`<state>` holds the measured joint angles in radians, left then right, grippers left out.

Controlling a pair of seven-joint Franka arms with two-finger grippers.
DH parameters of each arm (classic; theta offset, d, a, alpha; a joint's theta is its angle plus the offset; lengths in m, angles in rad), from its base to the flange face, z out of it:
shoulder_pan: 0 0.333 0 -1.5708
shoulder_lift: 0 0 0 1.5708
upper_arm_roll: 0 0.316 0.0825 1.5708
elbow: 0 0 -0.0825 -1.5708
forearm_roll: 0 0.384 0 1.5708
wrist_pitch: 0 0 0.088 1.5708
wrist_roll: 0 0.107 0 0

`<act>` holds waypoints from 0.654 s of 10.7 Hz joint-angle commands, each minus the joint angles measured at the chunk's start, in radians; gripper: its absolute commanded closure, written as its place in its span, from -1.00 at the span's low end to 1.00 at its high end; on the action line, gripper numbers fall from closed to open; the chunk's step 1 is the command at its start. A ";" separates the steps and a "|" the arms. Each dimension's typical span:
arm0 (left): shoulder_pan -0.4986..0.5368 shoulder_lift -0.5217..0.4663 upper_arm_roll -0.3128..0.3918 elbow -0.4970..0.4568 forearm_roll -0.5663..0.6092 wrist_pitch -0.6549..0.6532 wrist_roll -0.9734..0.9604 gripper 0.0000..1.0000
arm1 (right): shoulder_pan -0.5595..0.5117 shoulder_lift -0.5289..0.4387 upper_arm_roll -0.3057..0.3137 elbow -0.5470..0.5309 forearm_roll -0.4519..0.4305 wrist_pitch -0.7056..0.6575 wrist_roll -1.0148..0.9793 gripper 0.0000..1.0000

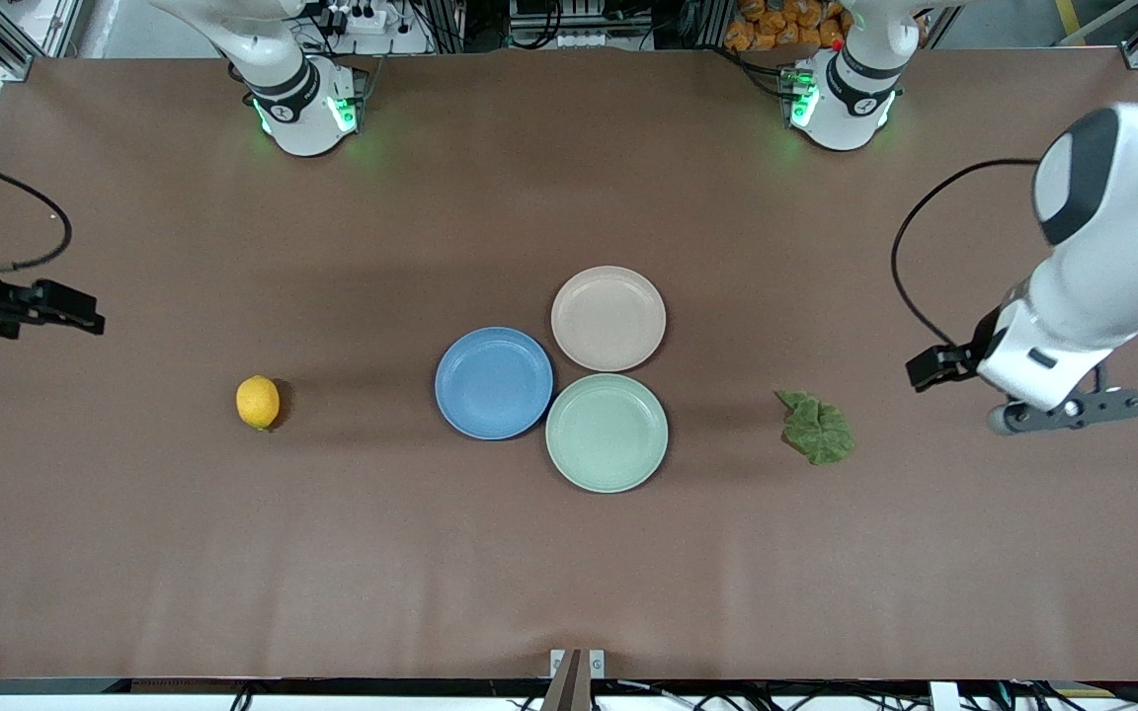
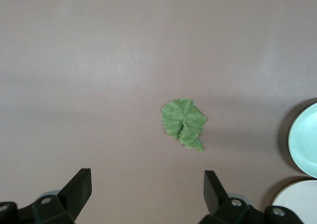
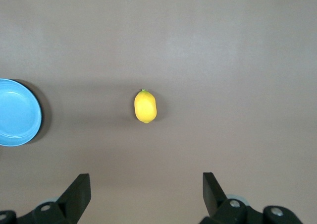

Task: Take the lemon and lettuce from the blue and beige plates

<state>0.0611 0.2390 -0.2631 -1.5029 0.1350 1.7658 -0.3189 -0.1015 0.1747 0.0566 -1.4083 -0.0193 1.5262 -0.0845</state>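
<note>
Three bare plates [image 1: 494, 382], lemon [image 1: 258, 402], lettuce [image 1: 817, 428] on table [image 1: 569, 553]

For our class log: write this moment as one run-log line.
lemon: on table | lettuce: on table | blue plate, beige plate, green plate: bare | left gripper, right gripper: fingers open

lemon [image 3: 145, 107]: yellow oval, on the table ahead of the right fingers [image 3: 79, 193], apart from them
lettuce [image 2: 183, 123]: wrinkled green leaf, flat on the table ahead of the left fingers [image 2: 81, 187]
blue plate [image 1: 494, 382], beige plate, green plate: close together, all bare

Left gripper [image 2: 146, 187] and right gripper [image 3: 146, 189] hover, jaws wide apart.
</note>
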 commanded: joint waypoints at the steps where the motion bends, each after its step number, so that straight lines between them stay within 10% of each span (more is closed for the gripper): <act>1: -0.111 -0.085 0.165 -0.005 -0.070 -0.060 0.076 -1.00 | 0.000 -0.029 -0.012 -0.009 -0.002 -0.003 0.000 -1.00; 7: -0.086 -0.182 0.191 -0.008 -0.149 -0.175 0.135 -1.00 | 0.038 -0.060 -0.001 0.003 0.002 -0.085 0.244 -1.00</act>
<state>-0.0362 0.0828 -0.0661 -1.4962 0.0225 1.6182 -0.2029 -0.0976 0.1437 0.0520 -1.4008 -0.0183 1.4862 0.0200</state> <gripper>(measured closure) 0.000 0.000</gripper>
